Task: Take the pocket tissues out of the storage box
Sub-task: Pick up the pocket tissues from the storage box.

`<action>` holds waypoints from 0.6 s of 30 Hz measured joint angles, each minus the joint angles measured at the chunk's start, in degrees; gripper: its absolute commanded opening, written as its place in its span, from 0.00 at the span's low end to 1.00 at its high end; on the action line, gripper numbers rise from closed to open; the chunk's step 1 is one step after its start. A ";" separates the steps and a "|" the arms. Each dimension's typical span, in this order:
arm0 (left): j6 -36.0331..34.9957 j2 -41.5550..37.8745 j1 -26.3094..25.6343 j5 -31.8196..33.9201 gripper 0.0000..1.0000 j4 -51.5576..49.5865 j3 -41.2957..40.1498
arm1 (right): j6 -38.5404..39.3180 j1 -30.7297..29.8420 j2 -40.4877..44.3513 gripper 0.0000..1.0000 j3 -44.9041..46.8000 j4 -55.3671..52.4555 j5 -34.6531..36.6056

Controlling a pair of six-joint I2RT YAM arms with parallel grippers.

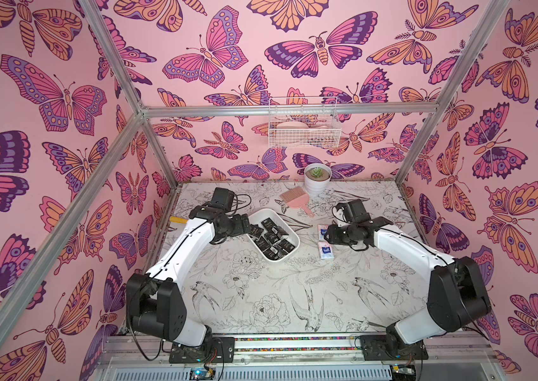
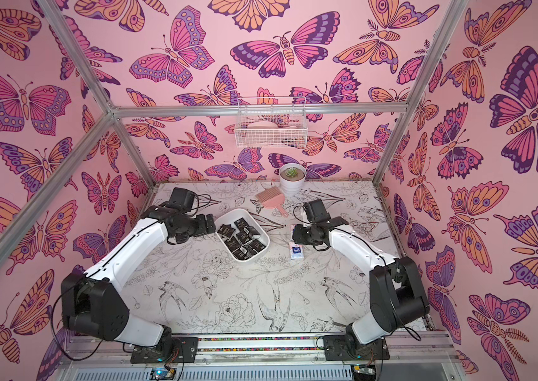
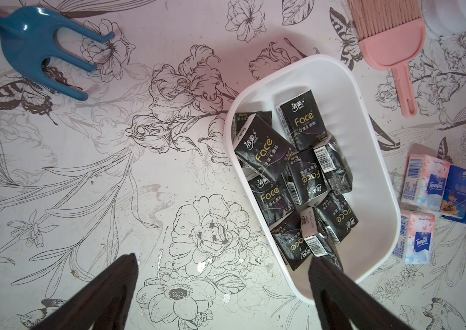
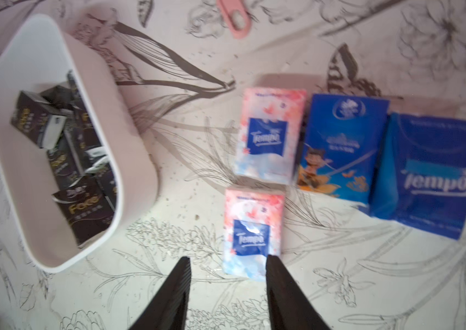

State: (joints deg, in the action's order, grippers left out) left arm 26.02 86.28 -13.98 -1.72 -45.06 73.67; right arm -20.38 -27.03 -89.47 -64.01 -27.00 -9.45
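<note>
Right wrist view showed the right claw (image 4: 227,264) spread apart with nothing in it, over a pink-white packet (image 4: 251,233) on the counter (image 4: 340,271). Black pocket tissues (image 3: 294,183) lay in the storage box (image 3: 368,114), and the left claw (image 3: 223,263) was spread wide with nothing in it.

Both top views look down from high at the front of the cell toward the back wall, far enough off to take in the whole worktop (image 1: 261,297) and both arms. The left wrist view looks steeply down from close above, past its left gripper (image 3: 223,285), onto the storage box (image 3: 380,200). The right wrist view, closer and blurred, looks down past its right gripper (image 4: 227,283); it shares that box (image 4: 134,160) and the loose packets (image 4: 268,137) with the others.
</note>
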 measured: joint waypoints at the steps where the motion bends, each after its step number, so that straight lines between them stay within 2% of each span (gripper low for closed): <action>1: 0.00 0.11 -0.07 0.00 1.00 0.02 0.00 | 0.66 -1.36 -0.98 0.48 -1.77 -0.44 0.46; 10: 0.22 0.20 -1.46 0.04 1.00 0.02 -0.07 | 4.70 -12.46 -16.83 0.51 -22.60 -4.72 5.81; 18: 1.29 0.15 -1.42 0.46 1.00 0.00 -1.97 | 9.22 -18.01 -29.90 0.54 -38.21 -7.65 9.79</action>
State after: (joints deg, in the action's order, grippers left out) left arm 27.31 86.43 -15.40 -1.26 -45.06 71.70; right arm -11.16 -45.04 -119.37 -102.21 -34.65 0.34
